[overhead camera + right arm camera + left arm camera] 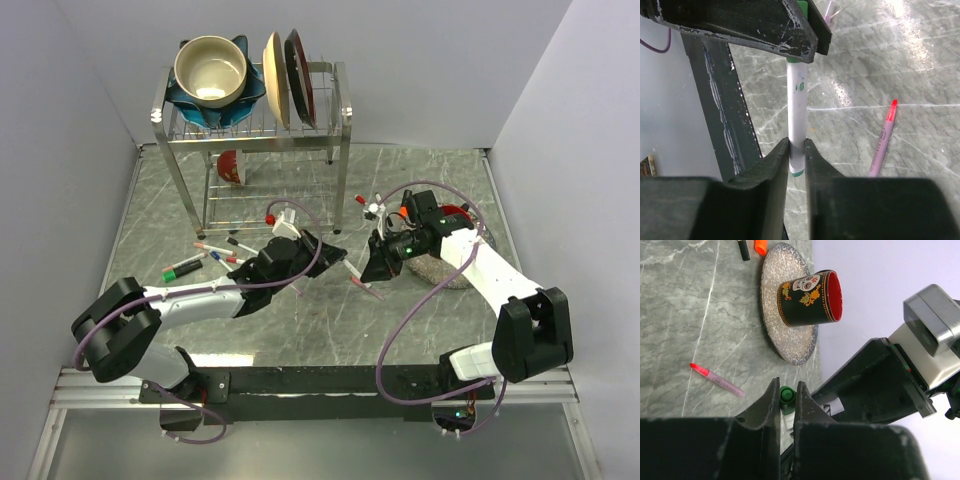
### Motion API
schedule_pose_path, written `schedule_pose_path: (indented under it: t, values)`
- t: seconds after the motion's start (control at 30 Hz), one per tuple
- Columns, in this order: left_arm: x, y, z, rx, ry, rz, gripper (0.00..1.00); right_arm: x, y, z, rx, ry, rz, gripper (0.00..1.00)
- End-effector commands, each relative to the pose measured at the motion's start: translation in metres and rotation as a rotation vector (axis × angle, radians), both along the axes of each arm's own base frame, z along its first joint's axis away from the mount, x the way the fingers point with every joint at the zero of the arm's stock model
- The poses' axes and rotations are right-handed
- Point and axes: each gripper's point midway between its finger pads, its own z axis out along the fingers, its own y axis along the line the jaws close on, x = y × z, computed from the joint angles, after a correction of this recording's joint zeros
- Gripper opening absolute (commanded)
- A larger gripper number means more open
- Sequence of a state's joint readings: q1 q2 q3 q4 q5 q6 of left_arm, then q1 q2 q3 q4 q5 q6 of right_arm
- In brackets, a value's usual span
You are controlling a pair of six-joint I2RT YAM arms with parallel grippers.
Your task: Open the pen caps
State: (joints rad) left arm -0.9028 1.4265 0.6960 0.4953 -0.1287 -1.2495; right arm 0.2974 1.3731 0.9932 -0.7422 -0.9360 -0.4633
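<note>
L gripper [787, 386] is clamping narrow on the green cap [786, 396]. R gripper [796, 145] is pinching the far end of the white pen barrel [797, 100], jaws near-closed on it. Both are holding it in the air abt mid-table [300, 340], cap not yet off. A pink pen [882, 142] w/ bare red tip is lying just beside, twd the near edge. The other pens [215, 250] are lying twd the left edge. A mug [810, 297] is standing on a speckled plate [790, 347] by the right edge.
</note>
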Motion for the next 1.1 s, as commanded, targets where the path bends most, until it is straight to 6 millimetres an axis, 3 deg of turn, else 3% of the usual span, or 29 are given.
schedule_pose_path:
  t: [0.0,0.07,0.23,0.27,0.3,0.33,0.37,0.4,0.5,0.53,0.6,0.63,0.7,0.83,0.87,0.93,0.97,1.0,1.07]
  values:
    - [-0.007,-0.01,0.021,-0.052,-0.066,-0.046,0.01,-0.007,0.014,0.008,0.047,-0.021,0.055,0.4]
    - [-0.013,-0.015,0.023,-0.061,-0.074,-0.07,0.01,-0.008,0.016,0.01,0.056,-0.022,0.063,0.48]
    - [-0.019,-0.023,0.027,-0.085,-0.083,-0.096,0.01,-0.007,0.017,0.009,0.058,-0.017,0.05,0.48]
    - [-0.018,-0.023,0.026,-0.084,-0.081,-0.093,0.01,-0.007,0.017,0.009,0.057,-0.014,0.048,0.36]
    - [-0.016,-0.021,0.026,-0.08,-0.082,-0.07,0.01,-0.007,0.017,0.01,0.058,-0.016,0.046,0.14]
    - [-0.014,-0.014,0.027,-0.077,-0.079,-0.042,0.01,-0.007,0.018,0.009,0.053,-0.016,0.046,0.0]
    - [-0.008,-0.004,0.027,-0.07,-0.079,0.014,0.01,-0.009,0.018,0.008,0.048,-0.019,0.052,0.0]
    - [0.006,0.014,0.026,-0.055,-0.079,0.134,0.01,-0.011,0.017,0.007,0.041,-0.021,0.063,0.0]
    - [0.021,0.073,0.027,-0.061,-0.039,0.337,0.01,-0.018,0.019,0.003,0.025,-0.021,0.102,0.0]
    - [0.027,0.103,0.04,-0.086,-0.05,0.455,0.01,-0.019,0.02,0.002,0.019,-0.018,0.113,0.0]
    - [0.022,0.137,0.053,-0.14,-0.051,0.567,0.01,-0.023,0.021,0.0,0.006,-0.015,0.14,0.0]
    - [0.022,0.155,0.049,-0.118,-0.05,0.636,0.01,-0.026,0.022,-0.003,-0.006,-0.01,0.156,0.0]
    - [0.015,0.172,0.048,-0.135,-0.046,0.669,0.01,-0.028,0.024,-0.007,-0.024,-0.016,0.171,0.0]
    - [0.006,0.178,0.033,-0.097,-0.043,0.62,0.01,-0.013,0.019,-0.021,-0.111,-0.054,0.096,0.0]
    - [0.0,0.171,0.023,-0.058,-0.023,0.561,0.01,0.011,0.011,-0.031,-0.195,-0.108,-0.015,0.0]
    - [-0.009,0.165,0.002,0.028,0.009,0.491,0.01,0.026,-0.004,-0.049,-0.293,-0.135,-0.116,0.0]
    - [-0.018,0.158,-0.007,0.053,0.032,0.426,0.01,0.044,-0.017,-0.056,-0.373,-0.177,-0.203,0.0]
    - [-0.026,0.16,-0.028,0.115,0.059,0.395,0.01,0.048,-0.022,-0.061,-0.404,-0.183,-0.228,0.0]
    - [-0.037,0.157,-0.042,0.133,0.089,0.335,0.01,0.057,-0.03,-0.07,-0.458,-0.186,-0.273,0.04]
